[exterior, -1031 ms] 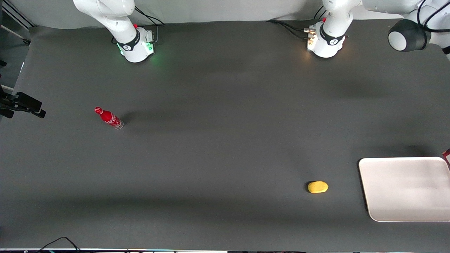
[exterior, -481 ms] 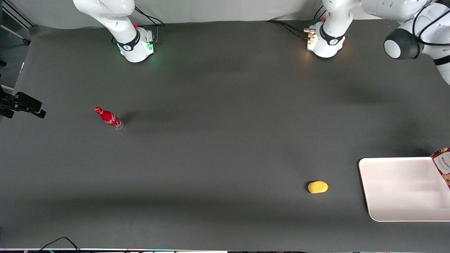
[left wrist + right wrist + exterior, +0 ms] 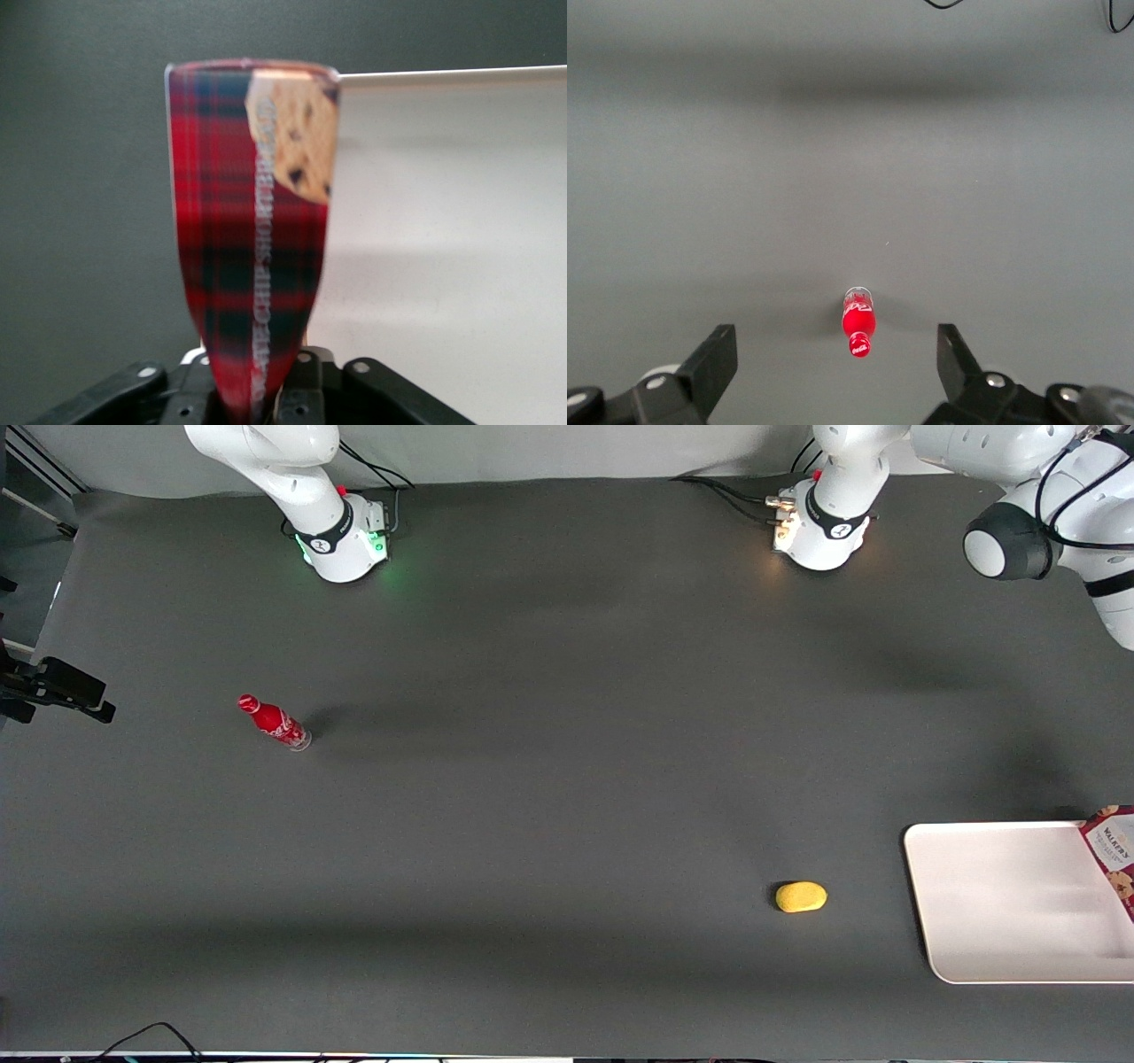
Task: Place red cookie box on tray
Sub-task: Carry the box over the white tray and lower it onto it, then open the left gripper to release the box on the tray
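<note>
The red cookie box [image 3: 1113,849] shows only by its white-label end at the frame's edge, over the tray's end toward the working arm. The wrist view shows it as a dark-red tartan box [image 3: 252,221] with a cookie print, hanging over the tray's edge. The white tray [image 3: 1010,899] lies near the front camera at the working arm's end; it also shows in the wrist view [image 3: 443,230]. My left gripper [image 3: 257,394] is shut on the box's near end. In the front view the gripper is out of view.
A yellow oval object [image 3: 801,896] lies on the dark table beside the tray, toward the parked arm. A small red bottle [image 3: 274,722] stands toward the parked arm's end, also in the right wrist view [image 3: 858,325].
The box has come into the front view from the working arm's end and now hangs over the tray's end. The working arm's elbow has shifted toward the middle.
</note>
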Robot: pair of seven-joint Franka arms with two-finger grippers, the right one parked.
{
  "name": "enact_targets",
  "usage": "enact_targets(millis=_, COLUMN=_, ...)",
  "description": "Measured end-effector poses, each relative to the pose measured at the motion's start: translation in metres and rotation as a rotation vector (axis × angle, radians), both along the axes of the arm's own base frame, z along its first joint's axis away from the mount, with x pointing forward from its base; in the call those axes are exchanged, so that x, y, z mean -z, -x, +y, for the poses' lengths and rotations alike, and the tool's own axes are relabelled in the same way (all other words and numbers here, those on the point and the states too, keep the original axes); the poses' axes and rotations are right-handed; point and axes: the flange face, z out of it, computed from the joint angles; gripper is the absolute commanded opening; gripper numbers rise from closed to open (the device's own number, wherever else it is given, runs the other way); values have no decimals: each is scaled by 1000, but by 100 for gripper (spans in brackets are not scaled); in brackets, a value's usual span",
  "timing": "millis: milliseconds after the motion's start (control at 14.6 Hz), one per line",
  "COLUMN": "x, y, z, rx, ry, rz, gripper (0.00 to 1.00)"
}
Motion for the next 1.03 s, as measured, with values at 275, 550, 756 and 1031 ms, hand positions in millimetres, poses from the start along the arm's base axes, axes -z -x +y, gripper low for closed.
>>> enact_targets(millis=275, x=5, y=1, z=1, rx=-2, ry=4, rz=1, gripper=63)
enact_targets(millis=550, x=3, y=0, z=1, rx=-1, ry=3, rz=-4, gripper=100)
enact_targets(millis=756, x=-7, y=-3, z=0, rx=2, ry=5, rz=-9, gripper=100)
enact_targets(millis=1031, x=-66, y=2, z=-4, rx=-2, ry=57, rz=18, gripper=100)
